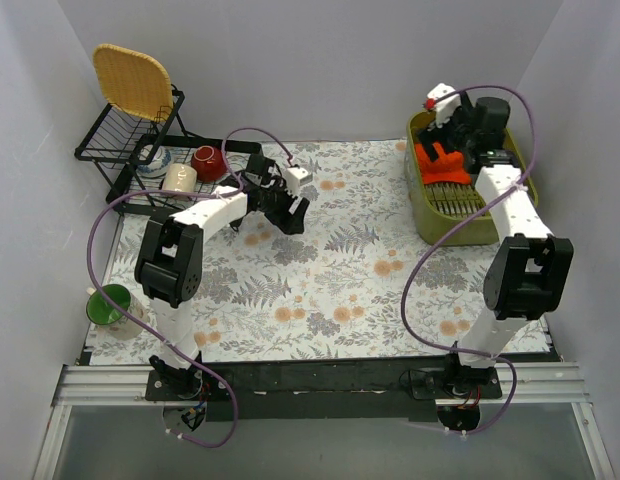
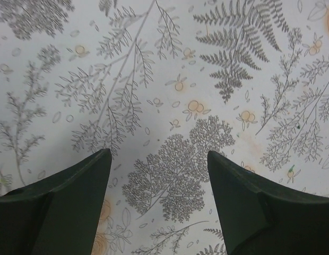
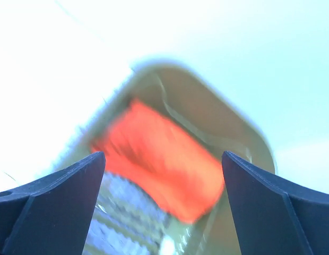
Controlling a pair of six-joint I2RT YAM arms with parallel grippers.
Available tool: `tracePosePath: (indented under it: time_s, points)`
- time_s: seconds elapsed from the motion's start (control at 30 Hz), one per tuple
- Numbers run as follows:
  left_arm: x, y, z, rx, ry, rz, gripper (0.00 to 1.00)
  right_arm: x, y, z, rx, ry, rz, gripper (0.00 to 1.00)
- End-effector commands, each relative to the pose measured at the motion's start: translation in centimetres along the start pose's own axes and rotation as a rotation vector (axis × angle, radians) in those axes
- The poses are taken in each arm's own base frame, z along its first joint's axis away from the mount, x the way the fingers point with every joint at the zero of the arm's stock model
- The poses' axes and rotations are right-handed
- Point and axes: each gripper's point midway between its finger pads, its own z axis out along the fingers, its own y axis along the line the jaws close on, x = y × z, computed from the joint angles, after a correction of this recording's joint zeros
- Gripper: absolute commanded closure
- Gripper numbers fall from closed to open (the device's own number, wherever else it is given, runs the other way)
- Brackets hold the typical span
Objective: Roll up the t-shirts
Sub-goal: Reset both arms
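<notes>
The bright orange-red short-sleeved t-shirt (image 1: pixel 438 160) of soft thin fabric is lying bunched inside the olive-green rectangular plastic tub (image 1: pixel 435 225) at the upper right of the overhead frame, not on the fern-printed surface (image 1: pixel 330 280). It is showing no roll, so the task is judged to be at its start, with the garment awaiting removal and spreading out.

The right hand (image 3: pixel 163 159) is hovering over the tub with its jaws standing wide apart and nothing between them. It is judged to be placed there because the tub sits on that arm's side. The left hand (image 2: pixel 159 156) is hanging over the middle left of the surface, likewise parted and gripping nothing. It appears to be waiting above the bare patterned area where the shirt could be laid.

The overhead view is giving the layout: the tub, both arms, and the black wire rack (image 1: pixel 140 140) at the upper left. It is not showing either hand's gap clearly. The wrist views are supplying that. The right one is showing blurred orange fabric below open fingers (image 3: pixel 58 202), and the left one is showing only fern pattern beneath its fingers (image 2: pixel 63 207).
</notes>
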Motion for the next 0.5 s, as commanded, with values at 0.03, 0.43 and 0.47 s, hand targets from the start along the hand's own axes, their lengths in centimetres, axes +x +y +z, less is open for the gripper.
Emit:
tracePosePath:
  time_s: [0.03, 0.43, 0.47]
  points:
    - [-6.5, 1.5, -3.4, -0.114, -0.152, 0.087, 0.22, -8.5, 7.8, 0.1, -0.056, -0.157, 0.073, 0.01]
    - [-7.8, 2.1, -6.8, -0.261, -0.217, 0.049, 0.02, -9.6, 19.3, 0.7, -0.321, -0.057, 0.393, 0.02]
    - [-7.2, 2.0, -6.6, -0.262, -0.205, 0.042, 0.02, -9.5, 19.8, 0.6, -0.331, -0.056, 0.382, 0.01]
